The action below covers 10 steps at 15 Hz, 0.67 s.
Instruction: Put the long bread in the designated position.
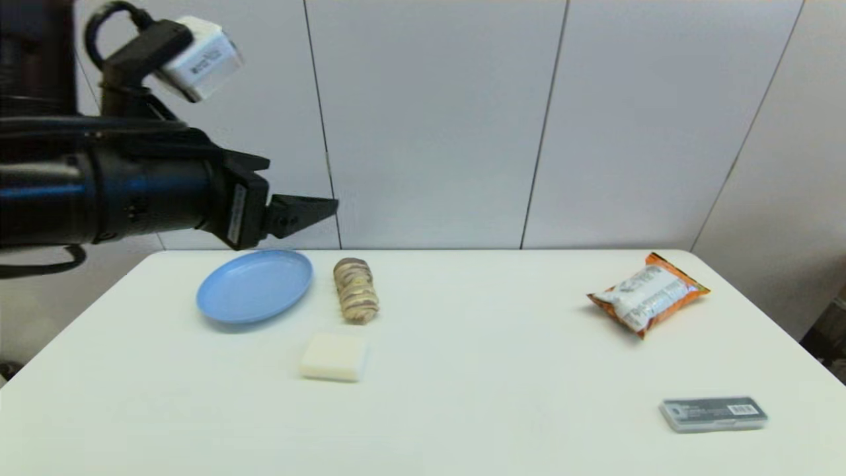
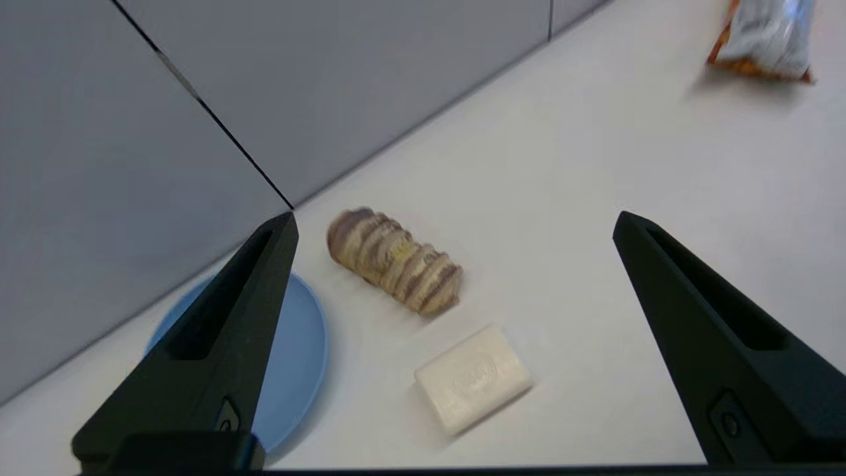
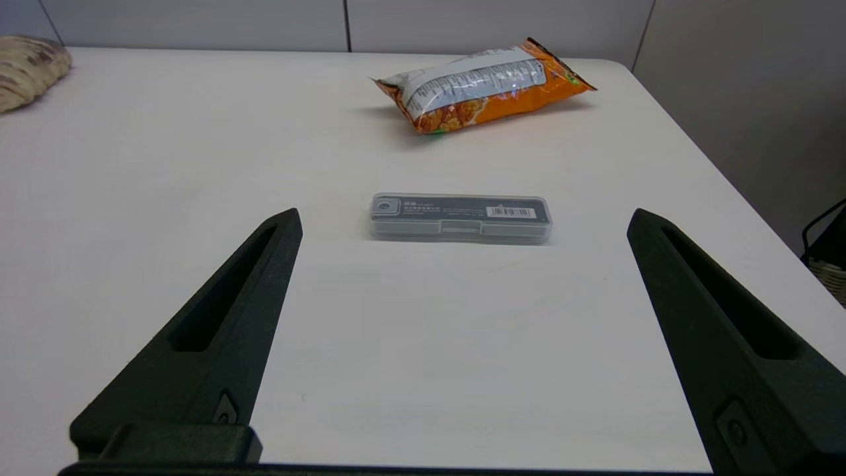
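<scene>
The long bread (image 1: 355, 289), a ribbed loaf with cream and brown stripes, lies on the white table just right of a blue plate. In the left wrist view the long bread (image 2: 394, 269) sits ahead of and below the fingers, and its end shows at the far edge of the right wrist view (image 3: 26, 69). My left gripper (image 1: 317, 211) hovers high, short of the plate, open and empty (image 2: 455, 218). My right gripper (image 3: 462, 215) is out of the head view; it is open and empty, low over the table's right side. No marking shows a designated position.
The blue plate (image 1: 254, 285) is empty. A pale cream block (image 1: 334, 357) lies in front of the bread. An orange snack bag (image 1: 648, 293) sits at the back right, and a grey plastic case (image 1: 714, 414) near the front right. Grey wall panels stand behind the table.
</scene>
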Available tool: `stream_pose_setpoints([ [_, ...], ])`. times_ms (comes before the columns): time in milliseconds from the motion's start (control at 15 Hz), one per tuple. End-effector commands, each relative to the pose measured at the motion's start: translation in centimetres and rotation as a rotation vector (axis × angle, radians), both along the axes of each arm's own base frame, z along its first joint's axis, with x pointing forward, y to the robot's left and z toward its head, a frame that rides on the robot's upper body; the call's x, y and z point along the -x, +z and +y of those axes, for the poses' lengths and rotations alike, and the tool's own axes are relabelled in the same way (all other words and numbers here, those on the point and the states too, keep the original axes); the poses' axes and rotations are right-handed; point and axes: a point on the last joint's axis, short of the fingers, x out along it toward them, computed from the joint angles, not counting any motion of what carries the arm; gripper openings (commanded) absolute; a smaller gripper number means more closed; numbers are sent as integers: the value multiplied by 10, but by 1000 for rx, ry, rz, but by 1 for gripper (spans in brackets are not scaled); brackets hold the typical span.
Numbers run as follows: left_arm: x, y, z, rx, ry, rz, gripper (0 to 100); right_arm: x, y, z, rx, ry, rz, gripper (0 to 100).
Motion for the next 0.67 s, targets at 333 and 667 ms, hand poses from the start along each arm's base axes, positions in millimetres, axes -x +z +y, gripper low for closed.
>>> stream_pose_setpoints([
  [333, 103, -40, 85, 136, 186, -270, 100, 0, 0, 0, 0, 1, 1, 100],
  [667, 137, -82, 109, 180, 379, -366, 100, 0, 0, 0, 0, 1, 1, 100],
])
